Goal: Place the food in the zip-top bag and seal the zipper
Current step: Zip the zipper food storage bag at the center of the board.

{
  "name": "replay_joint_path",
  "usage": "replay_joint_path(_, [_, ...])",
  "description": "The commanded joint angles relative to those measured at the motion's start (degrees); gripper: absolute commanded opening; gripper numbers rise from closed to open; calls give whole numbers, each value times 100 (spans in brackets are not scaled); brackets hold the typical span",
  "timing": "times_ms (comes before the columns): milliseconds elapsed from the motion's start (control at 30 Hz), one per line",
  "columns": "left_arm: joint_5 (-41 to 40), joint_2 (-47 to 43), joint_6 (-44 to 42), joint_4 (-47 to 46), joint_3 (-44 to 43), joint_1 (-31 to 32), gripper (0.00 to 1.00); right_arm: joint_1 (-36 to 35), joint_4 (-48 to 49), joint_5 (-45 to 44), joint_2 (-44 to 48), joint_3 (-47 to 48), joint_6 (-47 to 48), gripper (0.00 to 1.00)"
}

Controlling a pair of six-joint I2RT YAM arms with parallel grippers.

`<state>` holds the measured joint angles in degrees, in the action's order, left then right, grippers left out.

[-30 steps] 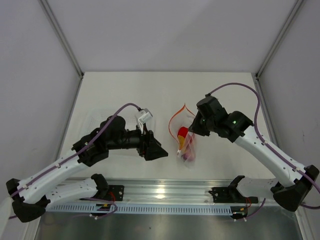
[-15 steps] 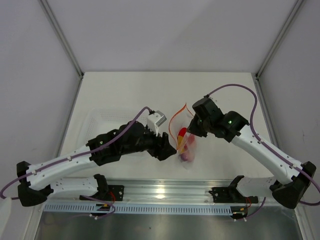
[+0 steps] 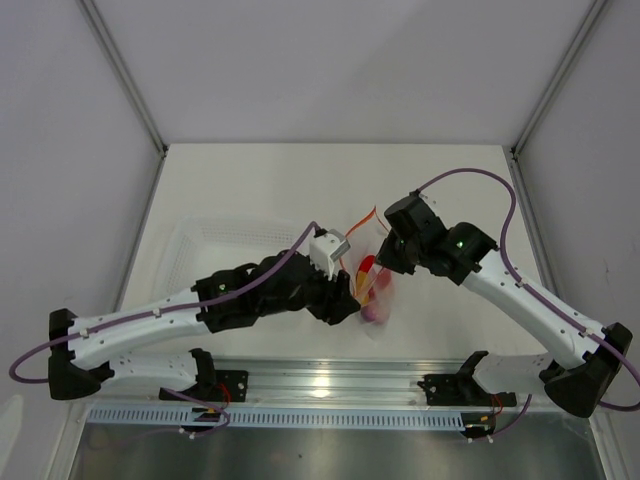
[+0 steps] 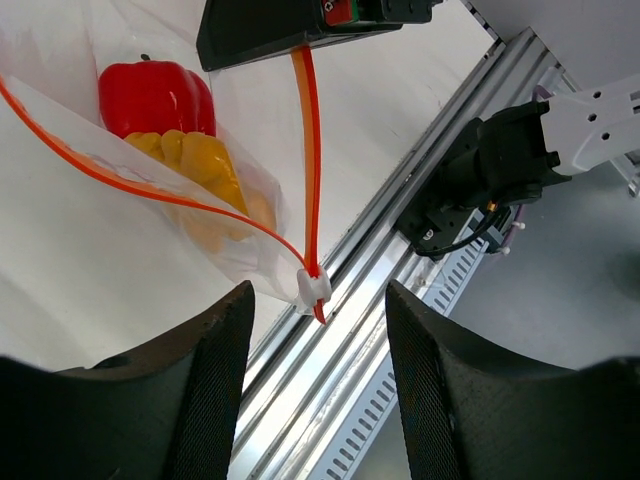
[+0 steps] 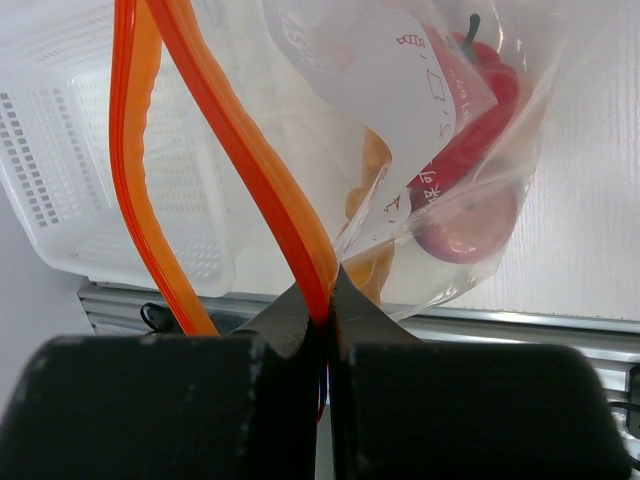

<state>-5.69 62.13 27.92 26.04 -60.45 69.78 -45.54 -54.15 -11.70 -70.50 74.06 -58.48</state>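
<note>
Where the arms are bolted on, an aluminium rail [image 3: 320,385] runs along the near edge of the tabletop [image 3: 260,190]. Just past it the left hand [image 3: 351,300] reaches in from the left w/ fingers [image 4: 215,390] spread wide, gripping nothing. In its wrist view the white slider [image 4: 313,287] at the near end of the zipper [image 4: 312,150] sits in the gap btwn the two fingertips, touching neither as far as can be seen.

The zip-top bag [image 3: 380,298] is just right of that hand. Its lower part w/ the food seems to rest on the tabletop. The mouth is open: the two orange tracks bow apart & meet only at the slider and at the far corner.

All three pieces are inside. The round purple piece [image 5: 465,225] is nearest the rail, then the lumpy orange-yellow piece [image 4: 200,160]. The red pepper [image 4: 155,97] is farthest, touching the yellow one.

Beyond the food the right hand [image 3: 388,262] comes in from the right. Its pads [image 5: 480,400] are pressed together on the zipper, pinching the strip & holding that edge up. From the pinch a single track runs on to the far corner, where it meets the other.

Off to the left, behind the left arm, a tray [image 3: 200,240] w/ perforated walls sits on the tabletop, apart from the bag.
</note>
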Motion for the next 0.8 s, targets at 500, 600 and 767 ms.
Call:
replay_joint_path(500, [-406,555,-94,50,-459,124,39,-16,-61,-227,107,284,-32,0])
replay_joint_path(600, [-406,520,-129,59,-503,124,27,-16,-87,-227,115,267,-14,0])
replay_joint_path(767, [-336,528,-199,120,-644,115,10,-16,-78,-183,115,302,99,6])
